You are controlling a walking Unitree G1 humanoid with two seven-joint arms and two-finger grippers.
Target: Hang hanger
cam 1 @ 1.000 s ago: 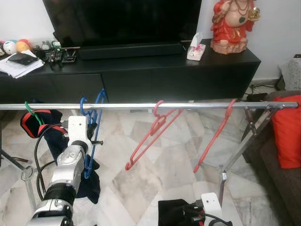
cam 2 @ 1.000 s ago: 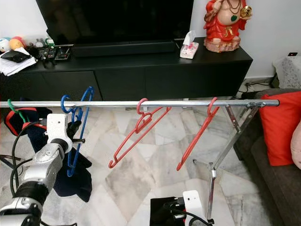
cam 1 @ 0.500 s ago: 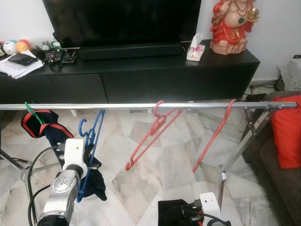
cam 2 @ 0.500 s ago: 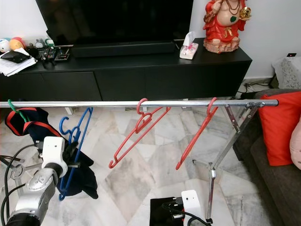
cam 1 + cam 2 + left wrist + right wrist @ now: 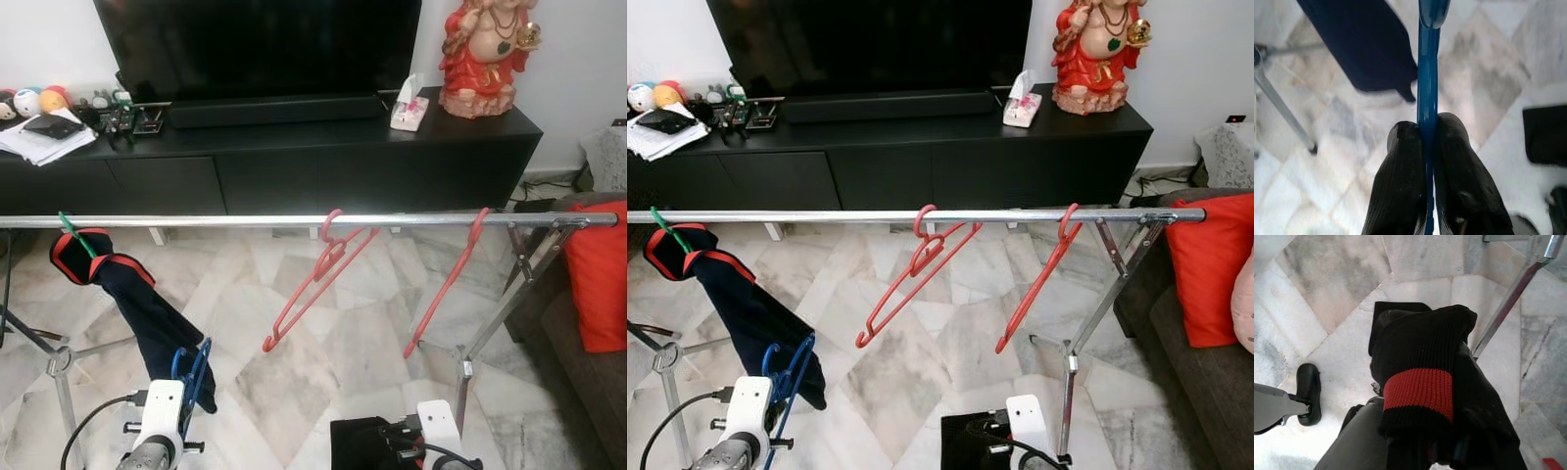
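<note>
**Blue hanger held low, off the rail**

The left gripper (image 5: 1426,147) sits low in front of the robot, well below the metal rail (image 5: 255,221). Its two black fingers (image 5: 1400,181) are pressed together on the thin bar of the blue hanger (image 5: 195,380), which sticks up from the gripper and touches nothing else. The hanger's top reaches only to the lower end of the dark garment (image 5: 147,313), well short of the rail.

That navy garment with red trim hangs from a green hanger (image 5: 71,230) hooked at the left end of the rail. Two red hangers are hooked on the rail as well: one red hanger (image 5: 313,284) near the middle, tilted down to the left, and a second red hanger (image 5: 446,284) further right, close to the rack's slanted leg (image 5: 500,313).

The right gripper (image 5: 1449,450) hangs low by the marble floor (image 5: 362,333), covered by a black knitted cloth with a red band (image 5: 1420,391); whether its fingers are apart or together cannot be told.

Behind the rail stand a black TV cabinet (image 5: 294,166) with a television (image 5: 260,44), a tissue box (image 5: 409,103) and a red figurine (image 5: 485,54). A red cushion (image 5: 600,279) lies at the right edge.
</note>
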